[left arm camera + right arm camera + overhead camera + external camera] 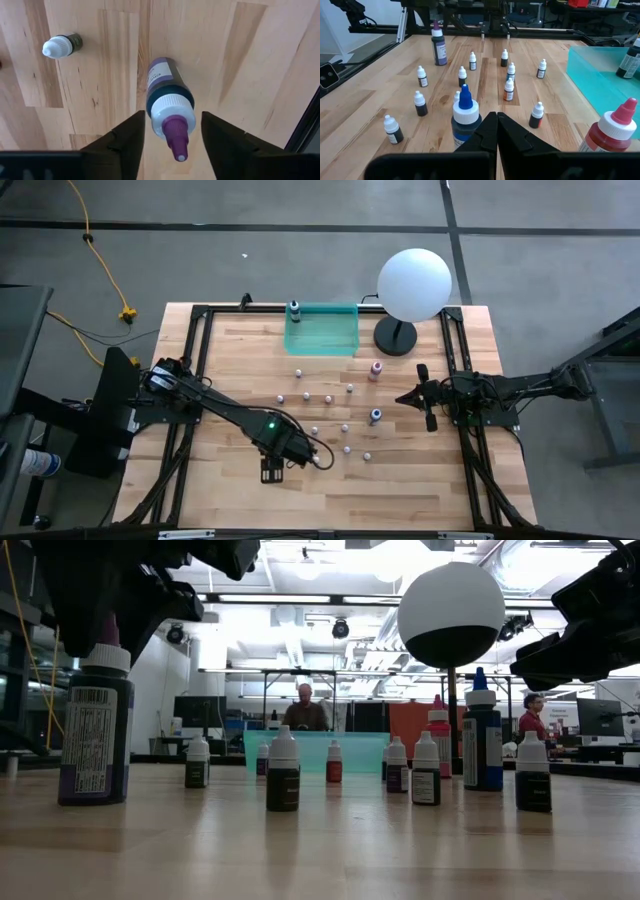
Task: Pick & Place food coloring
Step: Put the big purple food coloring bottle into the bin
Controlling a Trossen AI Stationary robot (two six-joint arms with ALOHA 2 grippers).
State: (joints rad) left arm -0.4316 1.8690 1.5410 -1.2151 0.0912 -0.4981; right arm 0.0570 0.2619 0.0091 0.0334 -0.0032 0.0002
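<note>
The food coloring is a scatter of several tiny white-capped bottles (327,397) standing upright on the wooden table, with a larger blue one (375,416) and a pink one (376,368). A larger dark purple bottle (167,95) with a white collar and purple tip stands upright near the table's front left. My left gripper (172,132) points straight down over it, open, one finger on each side of the collar. In the high view the gripper (272,470) hides this bottle. My right gripper (496,131) waits shut at the table's right side.
A translucent teal tray (322,330) lies at the far middle of the table, with one bottle (295,310) at its far left corner. A white globe lamp (414,285) stands to the tray's right. Black rails frame the table. People sit in the room behind.
</note>
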